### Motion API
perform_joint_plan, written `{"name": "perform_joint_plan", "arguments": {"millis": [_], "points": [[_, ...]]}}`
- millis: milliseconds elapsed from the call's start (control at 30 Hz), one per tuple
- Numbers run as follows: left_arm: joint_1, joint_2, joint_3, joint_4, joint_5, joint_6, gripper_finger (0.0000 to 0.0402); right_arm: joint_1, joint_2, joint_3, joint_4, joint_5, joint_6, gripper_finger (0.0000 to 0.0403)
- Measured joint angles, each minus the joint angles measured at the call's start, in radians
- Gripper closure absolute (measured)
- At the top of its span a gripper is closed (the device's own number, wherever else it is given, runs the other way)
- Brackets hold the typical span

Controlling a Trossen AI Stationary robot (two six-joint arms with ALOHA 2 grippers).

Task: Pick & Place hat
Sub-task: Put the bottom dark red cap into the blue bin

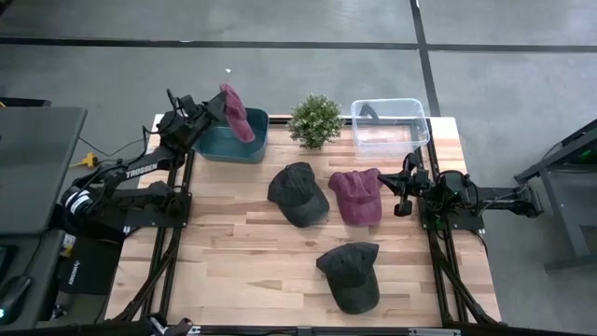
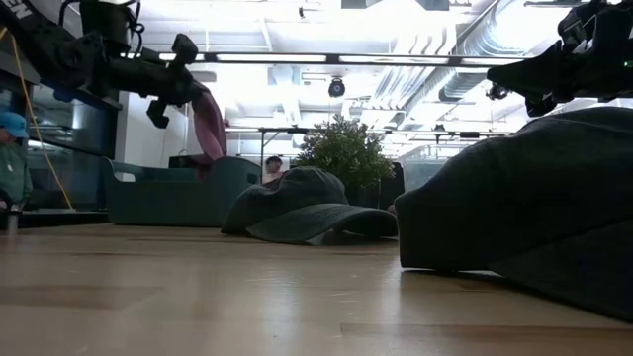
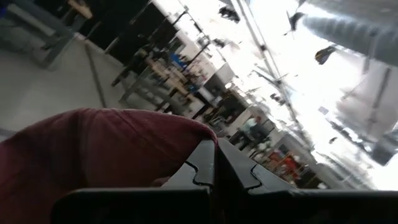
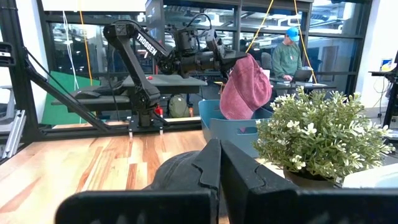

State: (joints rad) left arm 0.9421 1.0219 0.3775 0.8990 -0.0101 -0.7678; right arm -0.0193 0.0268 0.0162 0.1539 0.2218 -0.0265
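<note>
high view, left to right: left gripper [image 1: 216, 106] is raised over the teal bin [image 1: 244, 147] at the table's back left, its jaws pinching a maroon hat [image 1: 235, 112] that hangs above the bin. a small potted plant [image 1: 315, 120] stands beside the bin, then a clear plastic tub [image 1: 392, 124]. on the wooden table [image 1: 233, 261] lie a dark hat [image 1: 298, 193], a second maroon hat [image 1: 357, 195] and another dark hat [image 1: 352, 274] nearer the front. right gripper [image 1: 403, 194] sits just beside the second maroon hat, jaws pressed together, holding nothing
</note>
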Motion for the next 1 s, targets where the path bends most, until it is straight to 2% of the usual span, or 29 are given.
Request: {"name": "perform_joint_plan", "arguments": {"millis": [300,400,600,733,1000], "points": [[-0.011,0.066,0.000,0.050,-0.006,-0.104,0.0401,0.000,0.000,0.000,0.000,0.000,0.000,0.0402],[-0.042,0.100,0.000,0.074,-0.043,-0.103,0.0401,0.000,0.000,0.000,0.000,0.000,0.000,0.0402],[-0.080,0.145,0.000,0.203,-0.054,-0.130,0.0401,0.000,0.000,0.000,0.000,0.000,0.000,0.0402],[-0.100,0.160,0.000,0.215,-0.069,-0.180,0.0401,0.000,0.000,0.000,0.000,0.000,0.000,0.0402],[-0.140,0.194,0.000,0.173,-0.090,-0.165,0.0401,0.000,0.000,0.000,0.000,0.000,0.000,0.0402]]}}
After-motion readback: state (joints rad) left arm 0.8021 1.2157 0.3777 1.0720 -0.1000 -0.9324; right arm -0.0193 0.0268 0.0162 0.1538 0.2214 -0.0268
